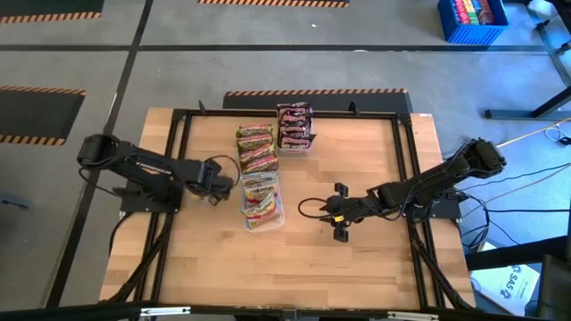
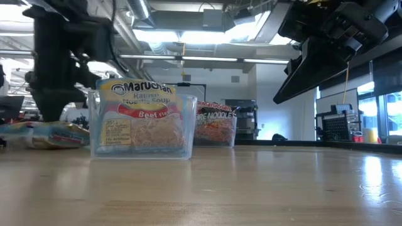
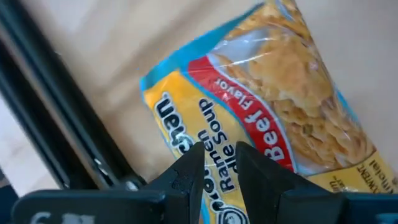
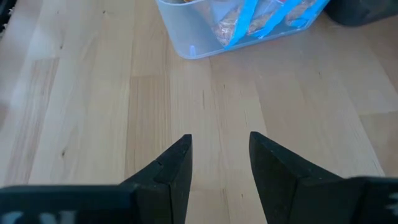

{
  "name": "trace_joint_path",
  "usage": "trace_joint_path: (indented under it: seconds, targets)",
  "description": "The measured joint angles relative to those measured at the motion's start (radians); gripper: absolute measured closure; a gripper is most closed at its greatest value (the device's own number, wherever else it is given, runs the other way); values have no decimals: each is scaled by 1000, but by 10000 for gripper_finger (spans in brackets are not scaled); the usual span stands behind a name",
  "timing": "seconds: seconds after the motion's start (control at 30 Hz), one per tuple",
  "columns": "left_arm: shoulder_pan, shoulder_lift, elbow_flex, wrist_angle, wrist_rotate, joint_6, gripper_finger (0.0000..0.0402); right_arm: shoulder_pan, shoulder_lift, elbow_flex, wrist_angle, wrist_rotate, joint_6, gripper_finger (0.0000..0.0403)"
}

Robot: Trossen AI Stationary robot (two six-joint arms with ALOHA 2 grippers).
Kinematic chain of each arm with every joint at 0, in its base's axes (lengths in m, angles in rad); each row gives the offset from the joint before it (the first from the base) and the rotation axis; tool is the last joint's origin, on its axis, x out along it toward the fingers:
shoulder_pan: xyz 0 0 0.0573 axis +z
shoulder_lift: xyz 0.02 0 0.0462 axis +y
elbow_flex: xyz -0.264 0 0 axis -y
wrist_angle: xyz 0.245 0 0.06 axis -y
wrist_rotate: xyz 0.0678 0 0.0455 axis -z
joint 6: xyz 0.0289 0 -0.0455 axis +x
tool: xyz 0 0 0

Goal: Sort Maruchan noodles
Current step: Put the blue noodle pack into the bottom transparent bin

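My left gripper (image 1: 217, 185) is just left of the clear tray (image 1: 261, 203) of yellow Maruchan noodles, shut on one yellow beef packet (image 3: 267, 106). In the low view this packet (image 2: 44, 134) lies about level, low by the table, left of the tray (image 2: 141, 119). Green-and-orange packets (image 1: 255, 147) lie in a row farther back. Dark red packets fill a second tray (image 1: 294, 127) at the far middle. My right gripper (image 1: 339, 217) hovers open over bare wood right of the yellow tray, nothing between its fingers (image 4: 180, 168). My left gripper pinches the packet's yellow logo edge (image 3: 217, 186) between its two fingers, which come steeply from above. The rest of the packet reaches away from the fingers. Whether it touches the table I cannot tell.
Black frame rails (image 1: 178, 178) run along the table's left, far and right sides. A blue bin (image 1: 471, 20) stands on the floor beyond the far right corner. Bare wood lies between the yellow tray and my right gripper and along the near edge.
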Motion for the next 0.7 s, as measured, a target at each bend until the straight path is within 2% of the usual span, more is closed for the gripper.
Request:
trace_joint_path:
  seconds: [0.17,0.43,0.57,0.7]
  targets:
    - [-190,0,1,21,106,-95,315,-1,0,0,0,0,0,263]
    - [-505,0,3,278,199,-216,315,-1,0,0,0,-17,1,263]
    - [-606,12,1,386,209,-232,315,-1,0,0,0,-31,2,263]
    - [-654,54,2,495,199,-227,315,-1,0,0,1,-32,2,263]
